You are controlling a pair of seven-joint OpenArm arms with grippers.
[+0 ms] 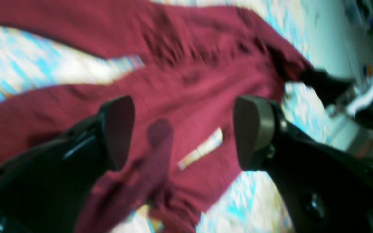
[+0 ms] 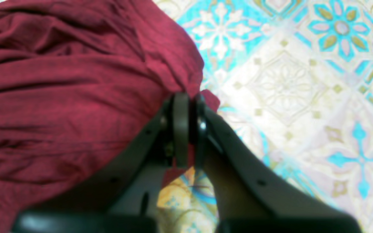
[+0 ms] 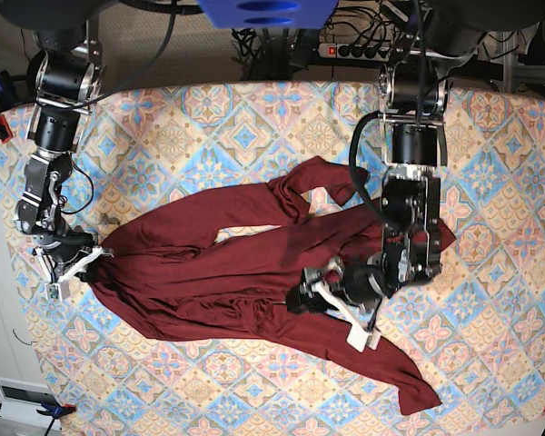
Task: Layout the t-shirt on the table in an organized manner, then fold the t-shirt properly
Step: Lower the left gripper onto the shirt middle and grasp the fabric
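The maroon t-shirt point(image 3: 209, 272) lies crumpled across the middle of the patterned table point(image 3: 254, 118), one long sleeve trailing to the front right. My right gripper point(image 2: 188, 103) is shut on the shirt's edge point(image 2: 76, 97) at the table's left side and shows in the base view as the left-hand gripper point(image 3: 95, 257). My left gripper point(image 1: 185, 132) hangs open just above the shirt's wrinkled fabric point(image 1: 199, 64), with nothing between its fingers. In the base view the left gripper point(image 3: 307, 295) is over the shirt's middle right part.
A power strip point(image 3: 359, 50) and cables sit behind the table's far edge. The table's left edge runs close to my right arm point(image 3: 50, 136). A white box point(image 3: 18, 395) lies on the floor at the front left.
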